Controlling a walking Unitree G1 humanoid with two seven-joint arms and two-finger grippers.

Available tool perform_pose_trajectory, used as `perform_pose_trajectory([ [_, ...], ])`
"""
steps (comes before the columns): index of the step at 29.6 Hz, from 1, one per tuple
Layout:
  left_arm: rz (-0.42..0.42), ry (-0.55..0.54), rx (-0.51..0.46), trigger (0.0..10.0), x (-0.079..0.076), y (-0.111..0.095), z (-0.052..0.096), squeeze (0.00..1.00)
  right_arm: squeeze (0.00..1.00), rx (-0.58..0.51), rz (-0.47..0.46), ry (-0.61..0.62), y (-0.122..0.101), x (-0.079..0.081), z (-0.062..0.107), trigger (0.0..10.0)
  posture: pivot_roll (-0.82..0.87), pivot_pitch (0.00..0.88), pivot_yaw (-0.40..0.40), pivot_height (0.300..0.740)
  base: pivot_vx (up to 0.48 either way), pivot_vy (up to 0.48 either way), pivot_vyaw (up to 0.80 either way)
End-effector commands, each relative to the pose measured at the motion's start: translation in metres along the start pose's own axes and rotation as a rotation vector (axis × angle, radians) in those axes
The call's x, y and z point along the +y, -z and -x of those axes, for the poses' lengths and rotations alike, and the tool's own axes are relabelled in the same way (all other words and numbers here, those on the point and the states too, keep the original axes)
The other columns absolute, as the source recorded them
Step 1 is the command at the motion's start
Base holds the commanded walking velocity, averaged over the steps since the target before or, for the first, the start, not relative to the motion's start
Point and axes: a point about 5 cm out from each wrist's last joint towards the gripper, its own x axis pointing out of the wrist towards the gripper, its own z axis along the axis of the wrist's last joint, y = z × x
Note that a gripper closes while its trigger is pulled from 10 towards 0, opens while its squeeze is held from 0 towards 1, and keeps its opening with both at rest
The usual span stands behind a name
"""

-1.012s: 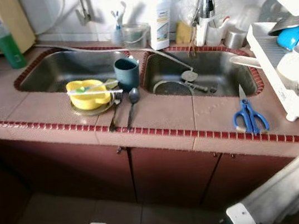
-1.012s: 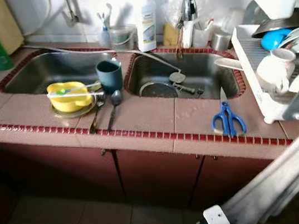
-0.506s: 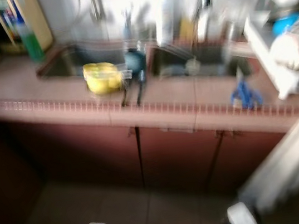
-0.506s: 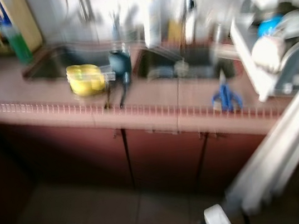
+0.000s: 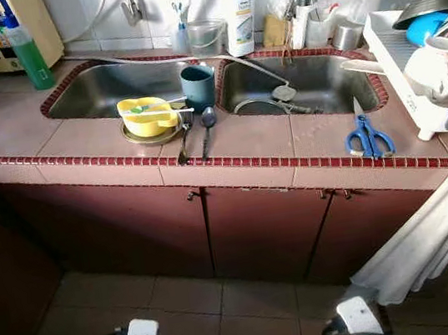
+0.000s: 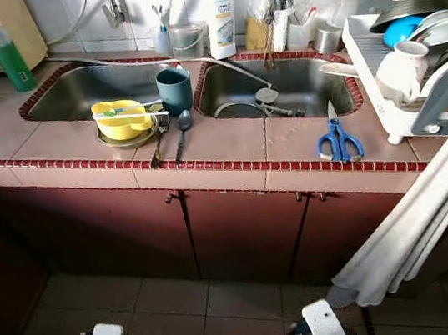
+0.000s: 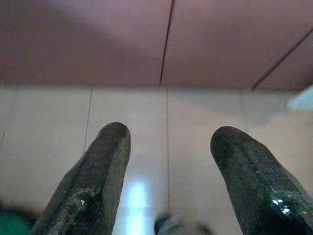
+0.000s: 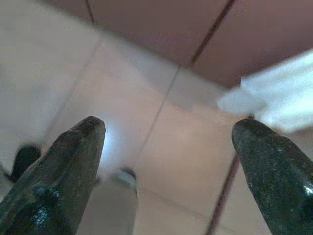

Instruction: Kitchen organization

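Left end effector [image 7: 166, 161]: hung low over the floor tiles, black fingers spread apart, nothing held. Right end effector [image 8: 168, 147]: likewise low and idle, fingers wide apart and empty, close to the hanging white cloth [image 5: 427, 230].

Compared with a second ago: farther from the worktop [image 5: 254, 139], with more cupboard door [image 5: 256, 238] and floor in sight. Sharp again after the blur of half a second back. Judged a move of the camera, not of the things. On the tiles themselves, nothing shifted.

Still waiting to be sorted: yellow bowl [image 5: 147, 116] on a plate near the front edge, in front of the left basin of the sink [image 5: 110, 85]. Teal cup [image 5: 197, 85] upright just behind and beside it. A fork and a spoon [image 5: 205, 128] lying side by side in front of the cup. Blue scissors [image 5: 369, 136] flat near the front edge, just beside the dish rack [image 5: 416, 97] full of cups and plates. Green bottle [image 5: 28, 53] and white bottle [image 5: 242, 9] standing at the back.

Probable meaning for the task: no tidying begun, merely a wider look at the whole worktop. Too far off now for any grasp; a step forward and a lift of an arm needed first, likely towards the bowl, cup, fork and spoon.
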Motion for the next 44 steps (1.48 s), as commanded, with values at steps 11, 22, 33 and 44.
perform_pose_trajectory([
  [11,-0.033,0.068,-0.222,10.0,-0.001,-0.036,-0.005,0.00,1.00,-0.338,-0.033,-0.076,-0.063,0.000,-0.006,10.0,-0.02,0.015,-0.030,0.703,0.000,0.000,0.00],
  [22,-0.046,0.101,-0.508,10.0,-0.001,-0.114,-0.010,0.00,1.00,-0.734,-0.101,-0.117,-0.160,-0.002,0.007,10.0,-0.03,0.008,-0.033,0.703,0.000,0.000,0.00],
  [33,-0.049,0.014,-0.743,10.0,0.006,-0.181,0.019,0.00,1.00,-0.925,-0.044,-0.146,-0.210,0.003,0.040,10.0,-0.03,0.005,-0.044,0.703,0.000,0.000,0.00],
  [44,-0.098,0.060,-0.816,10.0,0.000,-0.214,0.040,0.00,0.00,-1.005,-0.022,-0.137,-0.236,0.002,0.062,10.0,-0.03,0.000,-0.028,0.703,0.000,0.000,0.00],
])
